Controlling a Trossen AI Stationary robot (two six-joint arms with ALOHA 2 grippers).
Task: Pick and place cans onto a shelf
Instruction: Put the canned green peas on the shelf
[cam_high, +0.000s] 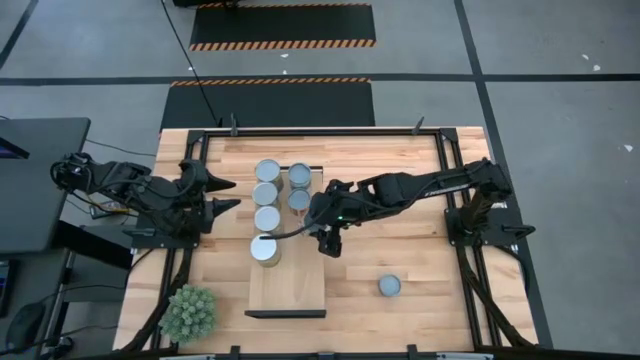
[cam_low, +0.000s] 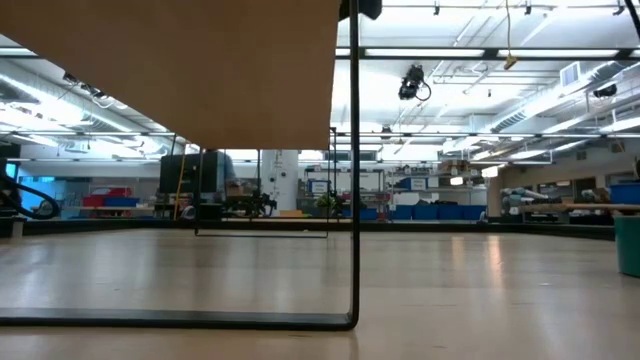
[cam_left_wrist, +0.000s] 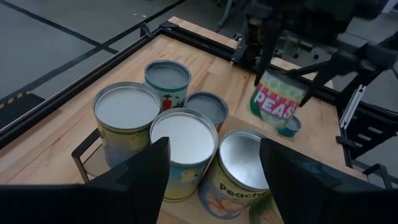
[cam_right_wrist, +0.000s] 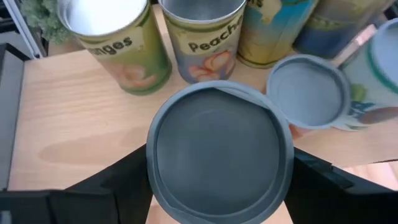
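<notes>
The shelf (cam_high: 287, 288) is a pale board on a black frame, standing mid-table. Several cans stand upright on its far half in two rows (cam_high: 266, 194), (cam_left_wrist: 184, 140). One more can (cam_high: 389, 286) stands on the tabletop at the near right. My right gripper (cam_high: 328, 240) hangs over the shelf's right edge, shut on a green "Peas" can (cam_left_wrist: 278, 102), whose grey top fills the right wrist view (cam_right_wrist: 217, 158). My left gripper (cam_high: 226, 195) waits open at the shelf's left, pointing at the rows, with nothing between its fingers (cam_left_wrist: 134, 180). My right gripper pinches the Peas can between its two fingers, one on each side of the can's wall (cam_right_wrist: 151, 171), close to the top rim. The fingers (cam_left_wrist: 263, 56) come down at a slant from the table's right. The can hangs slightly tilted, clear of shelf and table.
A spiky green plant (cam_high: 190, 312) stands at the table's near left corner. Black frame rails (cam_high: 455, 200) run along the table's sides. The shelf's near half is bare board, and so is the tabletop to its right, around the lone can.
</notes>
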